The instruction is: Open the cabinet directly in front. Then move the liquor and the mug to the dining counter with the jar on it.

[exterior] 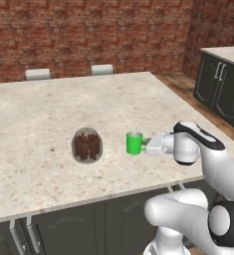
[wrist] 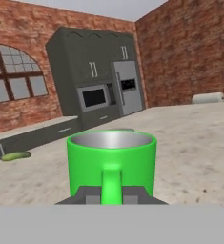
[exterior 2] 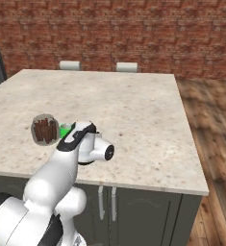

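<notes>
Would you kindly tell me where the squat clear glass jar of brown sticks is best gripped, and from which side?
Probably around the round wall of the squat clear glass jar, coming level from the near counter edge. It stands upright and apart from the small green mug on the beige speckled stone counter. Whether the hand opens wide enough cannot be told.

mug (exterior: pixel 134 143) right of jar (exterior: pixel 87 145), on dining counter (exterior: pixel 49 107)

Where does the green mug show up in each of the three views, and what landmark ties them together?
Left base view: the mug stands right of centre on the dining counter, right of the jar, the claw at its handle.
Right base view: a green sliver between the jar and the arm.
Hand view: lower centre, handle facing the camera.
Shared landmark: the beige counter top.
</notes>
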